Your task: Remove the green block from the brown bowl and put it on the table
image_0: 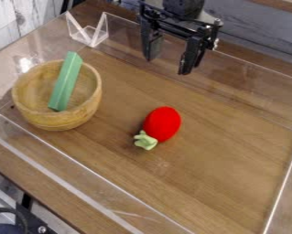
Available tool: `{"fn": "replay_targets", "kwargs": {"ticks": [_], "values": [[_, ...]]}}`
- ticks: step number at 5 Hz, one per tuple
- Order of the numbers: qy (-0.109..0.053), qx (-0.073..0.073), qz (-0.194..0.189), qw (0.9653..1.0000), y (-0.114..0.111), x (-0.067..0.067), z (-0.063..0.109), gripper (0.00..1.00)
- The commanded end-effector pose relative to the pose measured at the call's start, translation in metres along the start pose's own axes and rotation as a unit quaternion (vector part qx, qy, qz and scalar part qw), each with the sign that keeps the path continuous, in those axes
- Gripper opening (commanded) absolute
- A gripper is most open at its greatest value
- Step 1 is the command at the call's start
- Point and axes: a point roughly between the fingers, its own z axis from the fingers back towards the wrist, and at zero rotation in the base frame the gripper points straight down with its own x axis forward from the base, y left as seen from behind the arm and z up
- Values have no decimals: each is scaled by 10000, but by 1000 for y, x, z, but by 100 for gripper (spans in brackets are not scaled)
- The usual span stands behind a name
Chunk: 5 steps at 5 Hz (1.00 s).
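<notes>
The brown bowl [26, 102] sits at the left of the table [221, 137]. The green block [68, 79] leans inside it, its upper end resting on the far rim and its lower end down in the bowl. My gripper [167, 55] hangs at the top centre, pointing down, well to the right of the bowl and behind it. Its two dark fingers [189, 58] stand wide apart with nothing between them.
A red strawberry toy [160, 125] with green leaves lies on the wood right of the bowl. Low clear acrylic walls [99, 196] edge the tabletop. A clear folded stand [90, 31] sits at the back left.
</notes>
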Motion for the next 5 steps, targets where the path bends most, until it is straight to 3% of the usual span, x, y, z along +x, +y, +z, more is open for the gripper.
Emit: {"fn": "replay_targets", "kwargs": {"ticks": [1,2,4,5], "values": [[107,-10,253,9996,12,-5,-4,100],[199,-20,473,9987,27,-4,-9,100],[160,-72,1124,9935,77,-11,-5,100],[123,-78,1111,9937,95,-31,-6,100]]}}
